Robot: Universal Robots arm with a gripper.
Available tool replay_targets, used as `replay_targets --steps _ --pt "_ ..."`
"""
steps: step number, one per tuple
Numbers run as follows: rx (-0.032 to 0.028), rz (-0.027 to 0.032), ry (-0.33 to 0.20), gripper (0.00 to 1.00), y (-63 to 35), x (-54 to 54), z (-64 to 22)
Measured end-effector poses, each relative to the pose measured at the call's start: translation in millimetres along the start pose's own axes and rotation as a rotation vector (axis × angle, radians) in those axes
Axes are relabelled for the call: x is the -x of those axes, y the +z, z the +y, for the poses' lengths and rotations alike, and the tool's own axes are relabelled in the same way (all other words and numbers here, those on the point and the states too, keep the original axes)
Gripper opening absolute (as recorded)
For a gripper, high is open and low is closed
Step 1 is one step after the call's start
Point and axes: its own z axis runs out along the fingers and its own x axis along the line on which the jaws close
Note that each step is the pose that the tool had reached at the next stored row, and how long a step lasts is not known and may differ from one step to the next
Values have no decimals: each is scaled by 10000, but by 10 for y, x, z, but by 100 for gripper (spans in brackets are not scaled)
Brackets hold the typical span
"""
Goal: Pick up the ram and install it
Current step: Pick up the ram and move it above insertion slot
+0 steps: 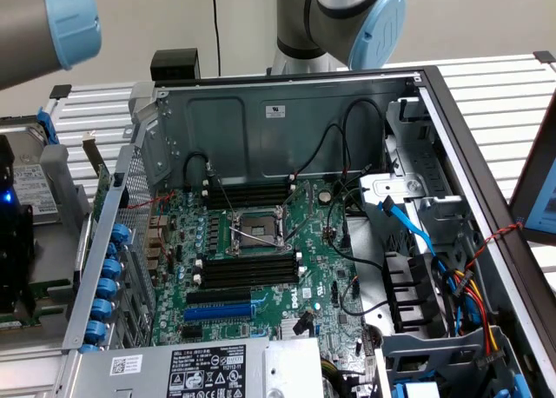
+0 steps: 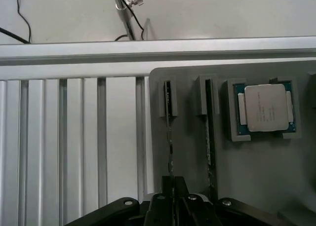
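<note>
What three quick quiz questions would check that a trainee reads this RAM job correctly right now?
1. How many memory sticks stand on edge in the grey tray?
2. True or false: the ram is already seated in a motherboard slot.
3. Multiple choice: the gripper is nearest to A) the CPU, B) the ram, C) a motherboard slot.
Key: 1 two; 2 false, it stands in the tray; 3 B.
</note>
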Motion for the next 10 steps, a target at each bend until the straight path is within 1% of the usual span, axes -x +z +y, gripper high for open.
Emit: replay_targets --steps 4,6,9,10 --pt "-6 0 0 18 3 0 -1" --pt "-53 -5 0 18 14 1 -2" --pt "-75 -4 0 18 18 0 -2" --pt "-98 -6 0 18 24 0 -2"
